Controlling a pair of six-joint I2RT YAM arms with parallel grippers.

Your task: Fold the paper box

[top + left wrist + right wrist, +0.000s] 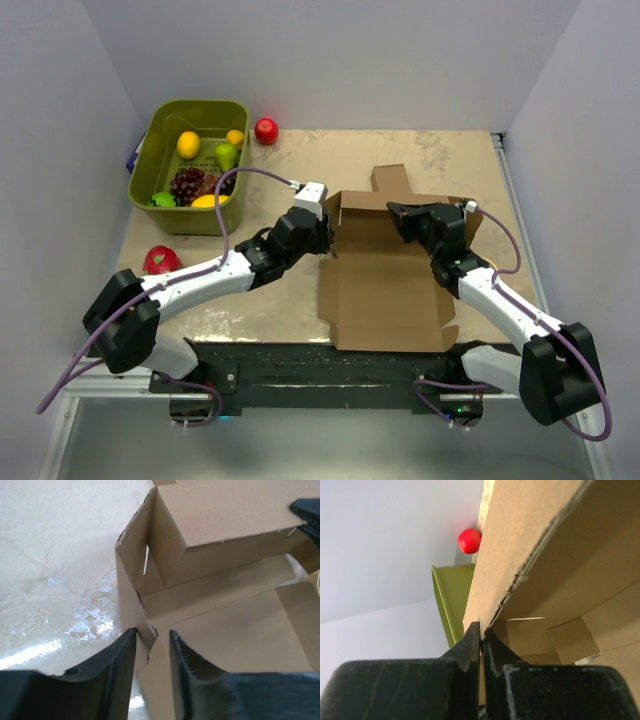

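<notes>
The paper box [385,290] is a brown cardboard piece lying right of the table's middle. Its back wall and left side flap are raised, and its front panel lies flat. My left gripper [325,235] is at the box's left back corner. In the left wrist view [151,642] its jaws are parted around the raised side wall of the box [235,510], with cardboard loose in the gap. My right gripper [400,215] is at the back wall. In the right wrist view [481,632] it is pinched shut on the wall's torn edge [520,525].
A green basket [198,104] with several fruits stands at the back left and also shows in the right wrist view [452,600]. A red apple [266,130] lies beside it. Another red fruit [162,260] lies at the left, next to my left arm.
</notes>
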